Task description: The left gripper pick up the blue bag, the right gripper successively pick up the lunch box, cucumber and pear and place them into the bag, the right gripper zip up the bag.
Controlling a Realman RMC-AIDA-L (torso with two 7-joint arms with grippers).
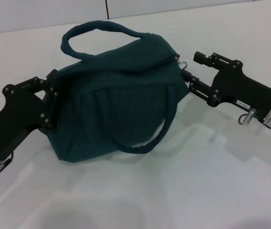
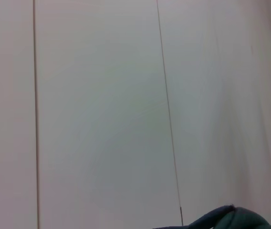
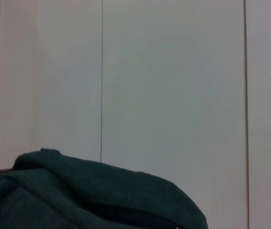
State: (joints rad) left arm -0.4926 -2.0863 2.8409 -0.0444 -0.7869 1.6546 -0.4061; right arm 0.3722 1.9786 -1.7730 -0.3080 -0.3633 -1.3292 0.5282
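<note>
The blue bag (image 1: 116, 109) sits in the middle of the head view, bulging, its mouth closed along the top, one handle (image 1: 99, 29) standing up and the other hanging down the front. My left gripper (image 1: 52, 102) is shut on the bag's left end. My right gripper (image 1: 191, 67) is at the bag's right end, its fingers apart on either side of the metal zipper ring (image 1: 183, 64). A bit of bag fabric shows in the left wrist view (image 2: 230, 219) and in the right wrist view (image 3: 87, 195). The lunch box, cucumber and pear are out of view.
The bag rests on a white table (image 1: 183, 191). A white wall (image 1: 40, 12) stands behind it, and both wrist views look at its panels (image 3: 173, 95).
</note>
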